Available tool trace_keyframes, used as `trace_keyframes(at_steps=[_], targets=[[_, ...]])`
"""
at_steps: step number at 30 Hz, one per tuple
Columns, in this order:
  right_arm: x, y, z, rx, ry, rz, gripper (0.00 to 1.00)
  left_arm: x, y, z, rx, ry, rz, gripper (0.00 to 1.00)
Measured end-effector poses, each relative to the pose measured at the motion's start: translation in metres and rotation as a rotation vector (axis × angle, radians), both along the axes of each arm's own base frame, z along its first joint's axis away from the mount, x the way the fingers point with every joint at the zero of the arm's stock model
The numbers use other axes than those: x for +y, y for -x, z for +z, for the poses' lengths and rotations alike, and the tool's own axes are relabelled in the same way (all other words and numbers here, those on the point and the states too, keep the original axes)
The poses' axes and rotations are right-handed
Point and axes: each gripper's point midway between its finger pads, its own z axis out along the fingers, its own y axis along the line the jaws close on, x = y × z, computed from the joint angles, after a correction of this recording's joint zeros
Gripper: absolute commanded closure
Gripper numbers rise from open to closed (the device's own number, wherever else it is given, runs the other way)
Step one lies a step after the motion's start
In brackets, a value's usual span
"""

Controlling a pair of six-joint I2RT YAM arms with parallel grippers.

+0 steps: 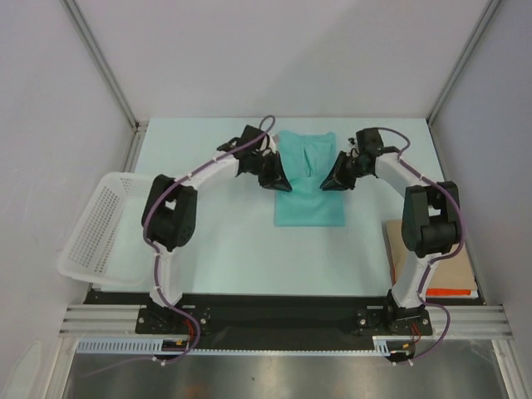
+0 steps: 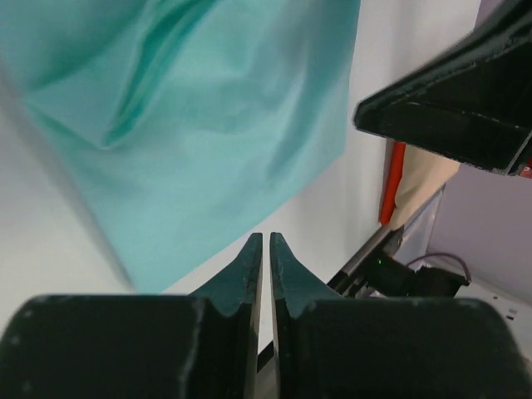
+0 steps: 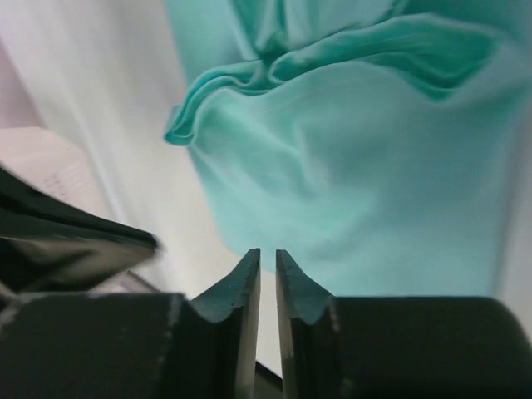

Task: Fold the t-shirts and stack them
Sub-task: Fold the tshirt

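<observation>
One teal t-shirt (image 1: 309, 179) lies flat in the middle of the table, folded into a long narrow rectangle with creases near its far end. My left gripper (image 1: 276, 176) hovers at its left edge and my right gripper (image 1: 334, 179) at its right edge. In the left wrist view the gripper (image 2: 266, 237) has its jaws together with nothing between them, and the shirt (image 2: 199, 133) lies beyond the tips. In the right wrist view the gripper (image 3: 268, 252) is likewise shut and empty above the shirt (image 3: 357, 183). No second shirt is in view.
A white mesh basket (image 1: 91, 229) sits at the table's left edge. A brown cardboard sheet (image 1: 409, 249) lies at the right with a red-orange item (image 1: 449, 292) by it. Grey walls enclose the table.
</observation>
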Motion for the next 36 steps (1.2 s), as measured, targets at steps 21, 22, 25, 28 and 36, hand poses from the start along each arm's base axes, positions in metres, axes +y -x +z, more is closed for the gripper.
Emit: trace_keyframes(at_steps=[21, 22, 25, 28, 36], targets=[[0.005, -0.053, -0.044, 0.015, -0.348, -0.141, 1.00, -0.010, -0.035, -0.092, 0.132, 0.061, -0.010, 0.88], [0.000, -0.055, -0.047, 0.021, -0.348, -0.153, 1.00, -0.009, -0.042, -0.092, 0.124, 0.071, -0.004, 0.88], [-0.014, -0.062, -0.059, 0.041, -0.345, -0.188, 1.00, -0.006, -0.062, -0.092, 0.110, 0.096, 0.019, 0.88], [-0.027, -0.078, -0.064, 0.044, -0.337, -0.210, 0.99, -0.006, -0.079, -0.092, 0.106, 0.123, 0.037, 0.88], [-0.051, -0.125, -0.010, -0.091, -0.252, -0.180, 0.96, -0.004, -0.074, -0.080, 0.106, 0.129, 0.040, 0.85]])
